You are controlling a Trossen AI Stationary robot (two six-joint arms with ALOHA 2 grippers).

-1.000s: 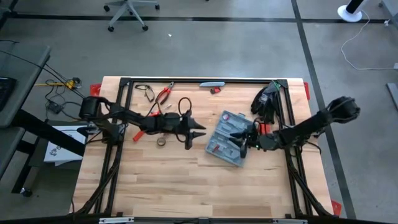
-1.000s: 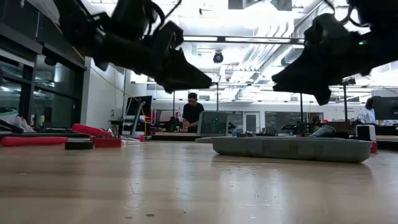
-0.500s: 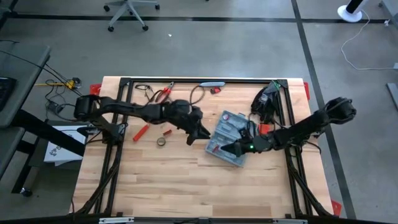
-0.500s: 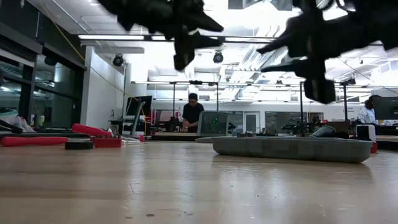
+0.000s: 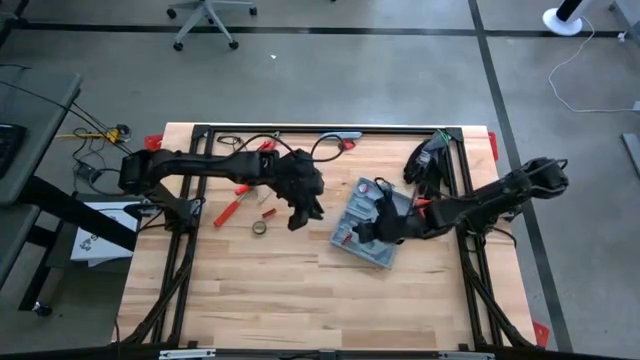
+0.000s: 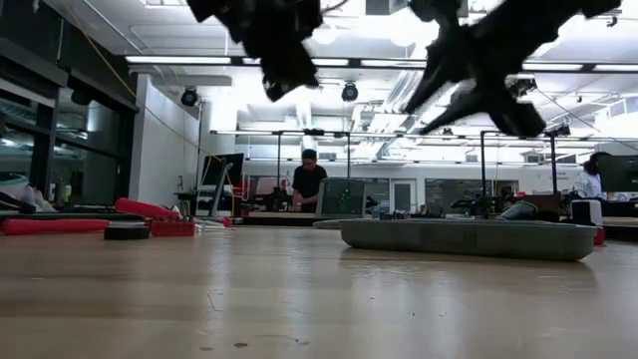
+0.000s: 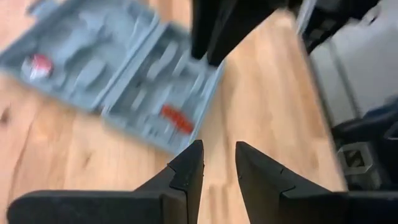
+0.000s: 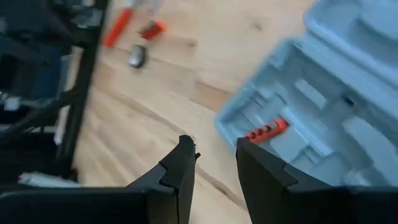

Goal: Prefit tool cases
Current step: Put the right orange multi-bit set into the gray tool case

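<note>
1. Lying open on the right half of the table (image 5: 300, 290), the tool case (image 5: 352, 225) sits at a slant, both halves flat on the wood.
2. The right gripper (image 5: 364, 232) hangs over the half of the case nearer the table's front edge. Its two fingers (image 8: 180, 171) stand slightly apart with nothing between them.
3. The left gripper (image 5: 296, 215) hangs above bare wood just to the left of the case, not touching it. Its fingers (image 7: 186, 171) show a narrow gap and hold nothing.
4. In the low view both grippers are well above the table top, and the case (image 6: 469, 239) rests as a shallow grey tray on the wood.
5. The case is grey-blue moulded plastic, rectangular, with tool-shaped recesses in both halves. One recess holds a small red bit holder (image 8: 266, 131); the same red piece shows in the left wrist view (image 7: 176, 119).
6. Loose items lie on the left half of the table: a red-handled tool (image 5: 226, 212), a small red piece (image 5: 268, 212) and a small roll of tape (image 5: 259, 228).
7. The table top is pale butcher-block wood inside a black metal frame (image 5: 330, 130).
8. The floor (image 5: 350, 70) is grey concrete. The room behind is a large workshop with ceiling strip lights; a person (image 6: 308, 181) in dark clothing stands far back.
</note>
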